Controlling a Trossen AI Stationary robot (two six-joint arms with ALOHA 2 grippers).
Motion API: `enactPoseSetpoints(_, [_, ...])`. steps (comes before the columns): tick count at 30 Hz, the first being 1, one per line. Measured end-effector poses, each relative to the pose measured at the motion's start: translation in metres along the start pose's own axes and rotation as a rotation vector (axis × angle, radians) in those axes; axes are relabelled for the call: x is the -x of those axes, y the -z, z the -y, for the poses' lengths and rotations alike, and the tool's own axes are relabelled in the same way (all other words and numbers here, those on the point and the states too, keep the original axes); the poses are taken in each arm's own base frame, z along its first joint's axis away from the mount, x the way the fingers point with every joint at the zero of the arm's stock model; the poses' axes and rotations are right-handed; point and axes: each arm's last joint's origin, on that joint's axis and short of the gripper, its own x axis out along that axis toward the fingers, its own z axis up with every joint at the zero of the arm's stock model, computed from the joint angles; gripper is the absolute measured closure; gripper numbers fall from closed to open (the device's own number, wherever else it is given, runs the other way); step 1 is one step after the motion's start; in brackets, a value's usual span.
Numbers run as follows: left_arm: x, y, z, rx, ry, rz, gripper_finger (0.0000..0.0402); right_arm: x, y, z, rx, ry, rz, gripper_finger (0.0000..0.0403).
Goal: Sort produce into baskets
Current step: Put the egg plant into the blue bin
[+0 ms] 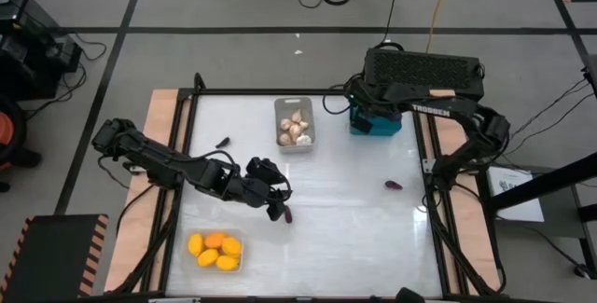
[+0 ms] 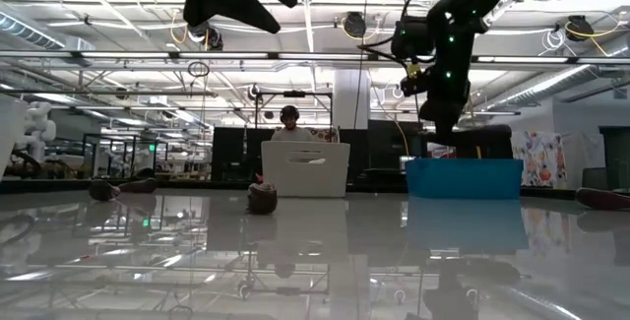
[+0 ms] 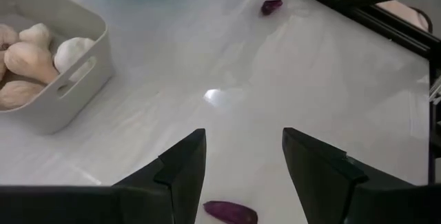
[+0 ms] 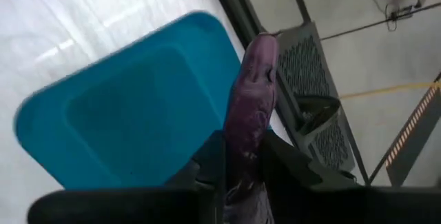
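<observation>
My right gripper (image 4: 244, 151) is shut on a long purple eggplant (image 4: 255, 79) and hangs over the teal basket (image 4: 131, 114), which stands at the table's far right (image 1: 387, 128). My left gripper (image 3: 244, 138) is open and hovers mid-table (image 1: 278, 206), above a small purple eggplant (image 3: 231, 212) that lies on the table (image 1: 288, 215). The grey basket (image 1: 295, 124) holds whitish garlic bulbs (image 3: 27, 55). The clear basket (image 1: 216, 250), near the front left, holds yellow-orange fruits (image 1: 213, 247). My right gripper pinches the long eggplant between its two fingers, at the part (image 4: 241, 138) nearer its hidden end. The eggplant lies along the fingers, and its free end (image 4: 263, 48) sticks out past their tips. The fingers slant downward. The eggplant is lifted clear above the teal basket.
Another small purple piece (image 1: 393, 185) lies on the table toward the right edge, and a dark piece (image 1: 223, 142) lies at the far left. A black perforated box (image 1: 424, 68) stands behind the teal basket. A person (image 2: 289, 123) sits beyond the table.
</observation>
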Motion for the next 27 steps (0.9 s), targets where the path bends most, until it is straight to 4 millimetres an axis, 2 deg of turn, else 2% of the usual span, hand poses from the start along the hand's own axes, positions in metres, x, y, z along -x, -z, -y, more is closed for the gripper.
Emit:
enactPoseSetpoints(3, [0.0, 0.0, 0.0, 0.001, 0.001, 0.001, 0.0201, -0.005, 0.001, 0.0, 0.008, -0.009, -0.023, 0.0321])
enactPoseSetpoints(12, [-0.004, -0.006, -0.007, -0.008, -0.024, 0.011, 0.0201, -0.006, 0.002, 0.0, 0.035, -0.052, -0.038, 0.0234])
enactPoseSetpoints(18, [-0.008, -0.011, -0.014, -0.047, -0.027, -0.009, 0.0201, -0.002, 0.011, -0.001, 0.077, -0.064, -0.117, 0.0206])
enactPoseSetpoints(22, [-0.012, -0.011, -0.028, 0.023, -0.056, -0.108, 0.0201, 0.01, 0.017, 0.0, 0.059, -0.087, -0.221, 0.02])
enactPoseSetpoints(27, [-0.015, -0.009, -0.056, 0.057, -0.193, -0.257, 0.0201, 0.029, 0.023, -0.008, -0.02, -0.272, -0.302, 0.02])
